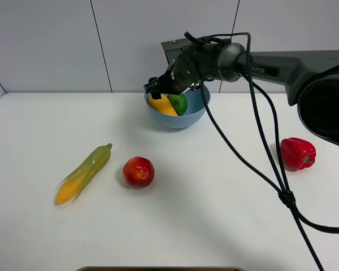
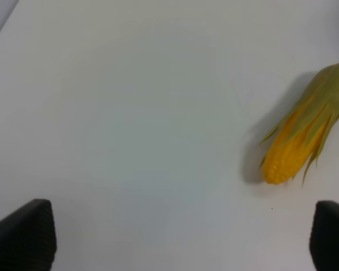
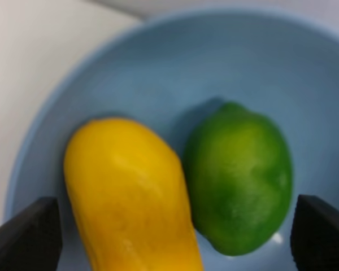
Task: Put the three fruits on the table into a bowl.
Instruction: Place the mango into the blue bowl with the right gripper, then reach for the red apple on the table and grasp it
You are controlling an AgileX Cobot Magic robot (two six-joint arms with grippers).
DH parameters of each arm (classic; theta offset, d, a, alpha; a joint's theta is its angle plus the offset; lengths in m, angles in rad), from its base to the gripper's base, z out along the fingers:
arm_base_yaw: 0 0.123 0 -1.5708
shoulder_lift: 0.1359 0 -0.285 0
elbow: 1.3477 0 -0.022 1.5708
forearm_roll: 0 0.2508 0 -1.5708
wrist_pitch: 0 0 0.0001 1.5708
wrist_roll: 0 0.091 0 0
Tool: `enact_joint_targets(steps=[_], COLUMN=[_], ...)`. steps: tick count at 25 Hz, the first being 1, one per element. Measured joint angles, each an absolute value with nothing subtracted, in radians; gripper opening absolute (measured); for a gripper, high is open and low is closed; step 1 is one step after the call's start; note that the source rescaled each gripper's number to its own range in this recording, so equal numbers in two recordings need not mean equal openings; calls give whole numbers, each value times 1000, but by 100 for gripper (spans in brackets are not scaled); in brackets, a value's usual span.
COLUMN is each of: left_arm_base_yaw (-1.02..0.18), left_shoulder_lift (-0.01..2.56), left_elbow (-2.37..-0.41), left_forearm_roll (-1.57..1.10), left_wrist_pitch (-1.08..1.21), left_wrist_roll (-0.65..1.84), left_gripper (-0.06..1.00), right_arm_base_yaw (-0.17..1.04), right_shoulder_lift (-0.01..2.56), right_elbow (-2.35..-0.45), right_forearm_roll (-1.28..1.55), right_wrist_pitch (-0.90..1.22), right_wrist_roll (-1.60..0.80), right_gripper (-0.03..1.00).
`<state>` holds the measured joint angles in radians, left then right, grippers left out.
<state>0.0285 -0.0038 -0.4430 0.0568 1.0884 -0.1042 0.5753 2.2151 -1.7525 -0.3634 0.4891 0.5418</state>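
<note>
Mango (image 3: 130,197) and lime (image 3: 237,178) side by side in bowl (image 3: 158,68), right gripper (image 3: 173,234) above, spread wide, gripping nothing. Apple (image 1: 138,171) on table (image 1: 214,214) near corn (image 1: 85,173). Left gripper (image 2: 181,237) likewise spread, empty, away from corn.

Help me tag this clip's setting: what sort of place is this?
Probably a robotics lab bench, not a kitchen: a plain white table against plain panelled walls, a cabled robot arm over a blue bowl, and an apple, corn cob and bell pepper laid out apart.

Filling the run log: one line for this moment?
mango, lime in bowl; apple on table; right gripper open over bowl; left gripper open
</note>
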Motion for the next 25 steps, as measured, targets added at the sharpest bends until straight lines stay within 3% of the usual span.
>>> enact_joint_targets(steps=[3,6,9,25], left_arm_base_yaw=[28,28,28,28], left_shoulder_lift=[-4,-4,-4,-4], left_elbow=[-443,-443,-443,-443], left_forearm_roll=[57,57,57,57], left_wrist_pitch=[1088,1088,1088,1088], left_wrist_roll=[-104,-104,-104,-104], left_gripper=[100,100,100,100], right_arm_base_yaw=[575,578,578,483], right_shoulder_lift=[2152,2073,1974,1452], right_elbow=[-1753,-1753,-1753,-1756], right_forearm_roll=[-362,-362,-363,-386], right_wrist_pitch=[529,575,636,963], right_wrist_roll=[540,521,494,228], right_gripper=[76,92,98,100])
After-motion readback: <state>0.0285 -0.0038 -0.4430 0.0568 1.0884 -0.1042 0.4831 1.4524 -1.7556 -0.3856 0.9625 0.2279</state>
